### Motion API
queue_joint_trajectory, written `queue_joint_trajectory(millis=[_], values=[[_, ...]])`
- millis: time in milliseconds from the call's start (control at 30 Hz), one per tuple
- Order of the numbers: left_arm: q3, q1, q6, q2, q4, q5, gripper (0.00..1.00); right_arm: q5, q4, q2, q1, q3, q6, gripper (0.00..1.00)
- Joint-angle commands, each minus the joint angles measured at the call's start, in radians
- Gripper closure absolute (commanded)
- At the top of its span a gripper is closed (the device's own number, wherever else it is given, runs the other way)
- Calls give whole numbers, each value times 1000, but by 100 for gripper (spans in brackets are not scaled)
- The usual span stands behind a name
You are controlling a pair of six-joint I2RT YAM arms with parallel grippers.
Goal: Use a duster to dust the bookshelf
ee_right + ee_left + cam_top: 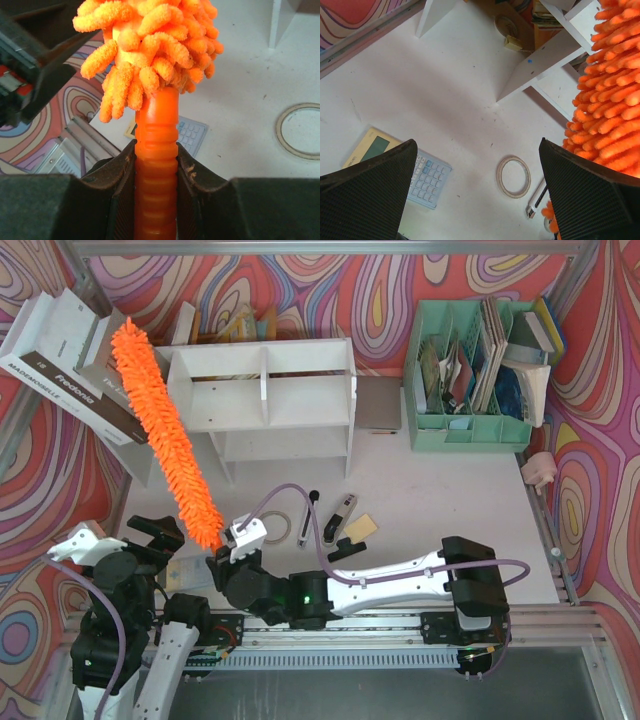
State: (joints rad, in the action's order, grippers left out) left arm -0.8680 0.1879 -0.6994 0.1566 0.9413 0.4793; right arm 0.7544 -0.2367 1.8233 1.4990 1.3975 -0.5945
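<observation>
Top external: duster [165, 430] ran diag. from the upper left down to lower centre-left. Its shaggy head sat just beside the left end of the bookshelf [265, 400], w/ the tip against the tilted boxes [60, 350] in the upper-left corner. R gripper [238, 543], lower centre-left, was clamped on the duster's low end. L gripper [157, 532] sat just left of that, jaws spread, nothing in them. Bookshelf stood upper centre on the white table [450, 510], w/ a mint organizer [470, 425] upper right and a tape ring [277, 523] below the shelf.

Left wrist: L fingers [370, 195] were wide apart at the bottom corners, w/ the tape ring and part of the calculator btw them. Orange strands filled the right edge, just beside the right-hand finger. Calculator [427, 177] lay lower left, tape ring bottom centre, shelf panels upper right.

Right wrist: R fingers [120, 175] were shut tight on the ribbed orange handle [156, 135] at bottom centre, fluffy head above it. Calculator and tape ring lay behind, mid-right.
</observation>
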Motion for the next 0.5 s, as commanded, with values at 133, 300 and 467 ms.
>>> queue_joint_trajectory(millis=[133, 300, 467], values=[[5, -7, 2, 8, 2, -1, 2, -2, 37, 4, -24, 17, -65, 100], [4, -7, 2, 9, 2, -1, 2, -16, -70, -20, -5, 6, 61, 100], [4, -7, 1, 9, 4, -1, 2, -8, -169, -39, 12, -24, 122, 100]])
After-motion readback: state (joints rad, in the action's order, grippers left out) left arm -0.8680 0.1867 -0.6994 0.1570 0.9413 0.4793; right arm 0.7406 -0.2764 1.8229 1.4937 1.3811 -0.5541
